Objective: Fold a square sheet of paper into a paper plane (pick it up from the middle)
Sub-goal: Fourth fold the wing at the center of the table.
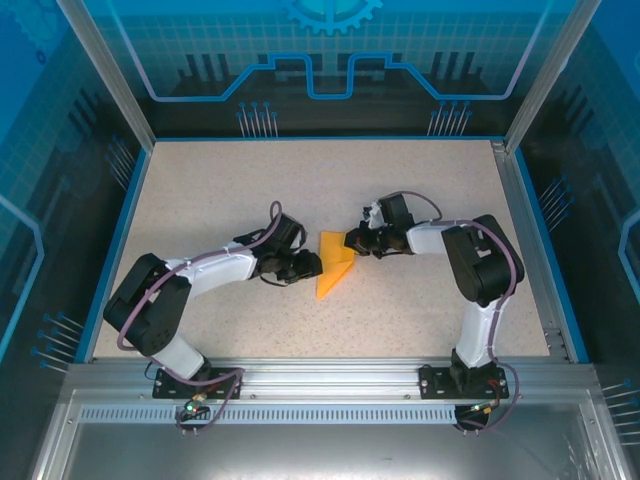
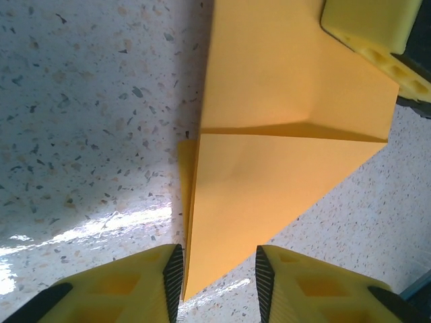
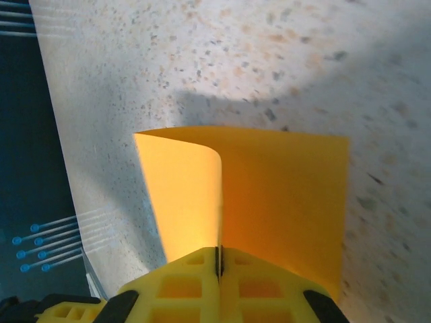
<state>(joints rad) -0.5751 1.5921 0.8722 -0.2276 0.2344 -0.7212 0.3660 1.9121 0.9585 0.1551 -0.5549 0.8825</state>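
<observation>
At table (image 1: pixel 420 180) centre, folded paper (image 1: pixel 335 270) in right hand (image 3: pixel 219 259)

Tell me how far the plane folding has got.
Done: the paper is folded to a layered point, one crease across it. In hand: the right gripper pinches a lifted edge; the left gripper stands open astride the tip. Left: narrowing it into a dart with wings.
</observation>
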